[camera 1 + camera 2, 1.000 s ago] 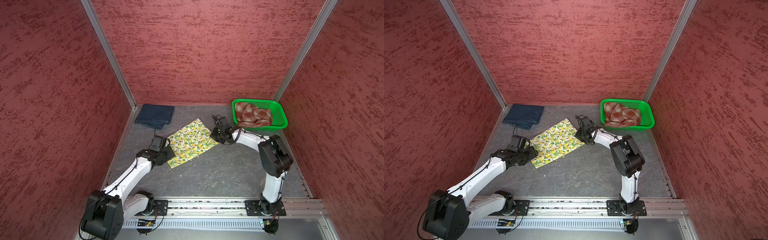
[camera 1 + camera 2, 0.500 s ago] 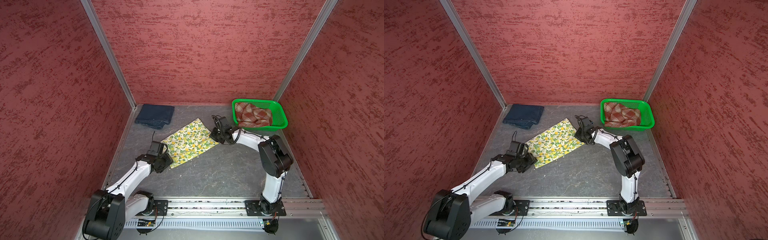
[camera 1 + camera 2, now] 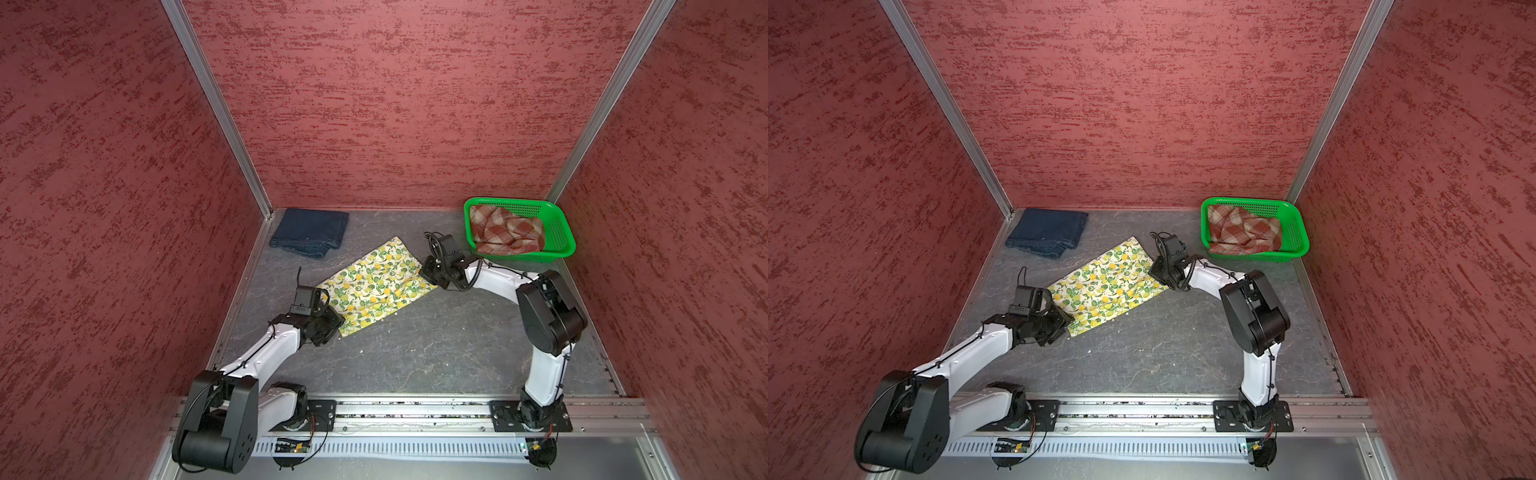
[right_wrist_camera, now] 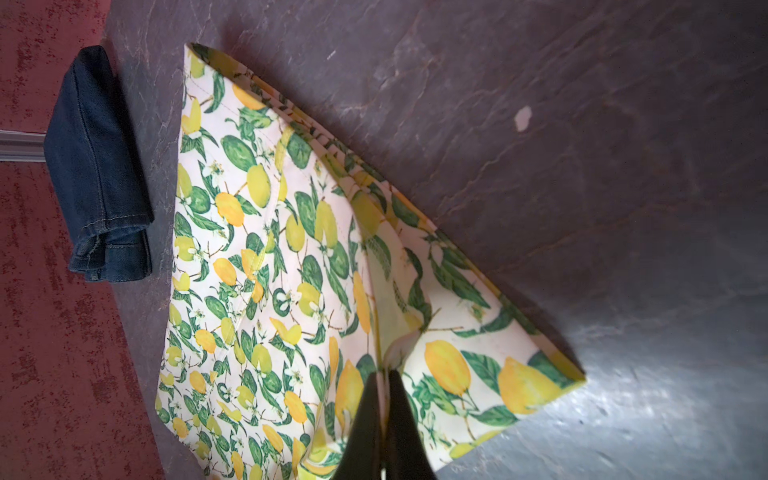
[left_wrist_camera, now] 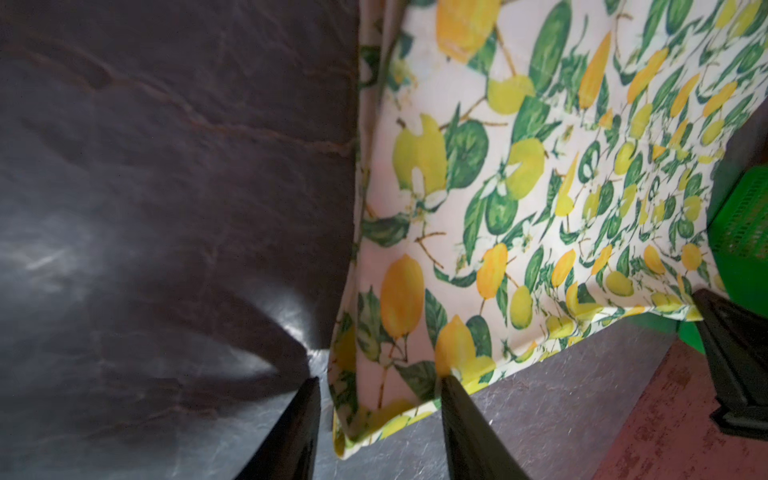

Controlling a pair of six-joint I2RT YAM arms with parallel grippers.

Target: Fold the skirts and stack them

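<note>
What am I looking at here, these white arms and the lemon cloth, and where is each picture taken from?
These are two robot arms, a left arm and a right arm, bolted to a rail at the front of a grey table. Two pictures come from two cameras high above; the other two from small cameras on the wrists, looking along the fingers. A folded denim skirt lies in the back left corner, a plaid skirt in the green basket, a lemon-print skirt in the middle. The right gripper is pinched shut on that skirt; the left gripper stands open around its corner.
</note>
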